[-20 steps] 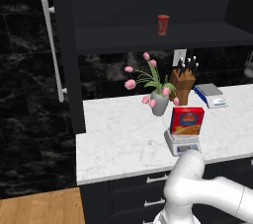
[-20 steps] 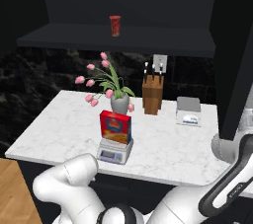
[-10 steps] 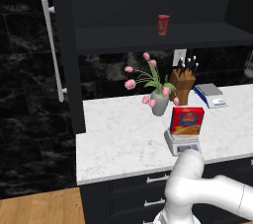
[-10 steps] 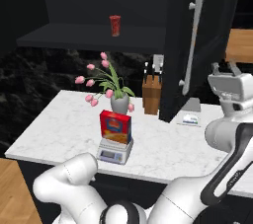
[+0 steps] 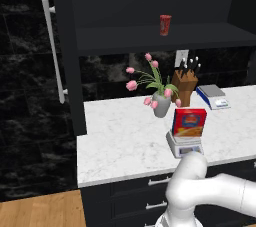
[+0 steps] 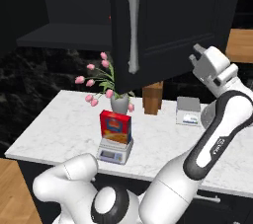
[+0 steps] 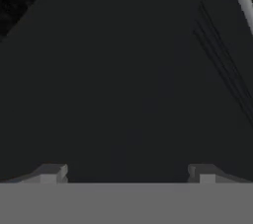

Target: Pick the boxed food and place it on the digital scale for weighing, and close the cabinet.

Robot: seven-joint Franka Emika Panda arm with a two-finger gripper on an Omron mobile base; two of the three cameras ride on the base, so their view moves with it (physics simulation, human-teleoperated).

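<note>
On top of the digital scale (image 6: 114,150), near the front edge of the marble counter (image 5: 120,131), the boxed food (image 6: 116,127) stands upright, so by the look of it the weighing half of the job is done and only the cabinet (image 6: 168,20) is left. Just behind the box sits a vase of pink tulips (image 6: 111,90), with a wooden knife block (image 5: 185,83) beside it and a flat blue-and-grey device (image 5: 212,96) further along the counter toward the right. Half a second ago the right-hand cabinet door (image 6: 163,25) stood edge-on with its handle (image 6: 132,28) beside the knife block; now it has swung well across the shelf opening in the right base view and hides the small red cup (image 5: 165,24), which the left base view shows on the shelf. The gripper (image 6: 203,56) has come up against the door's outer face near its lower right corner, jaws spread wide and holding nothing, its fingertips (image 7: 52,172) facing a dark flat panel in the hand view. I judge the door is being pushed shut; the left-hand door (image 5: 65,51) stands fully open and would need its own push.
</note>
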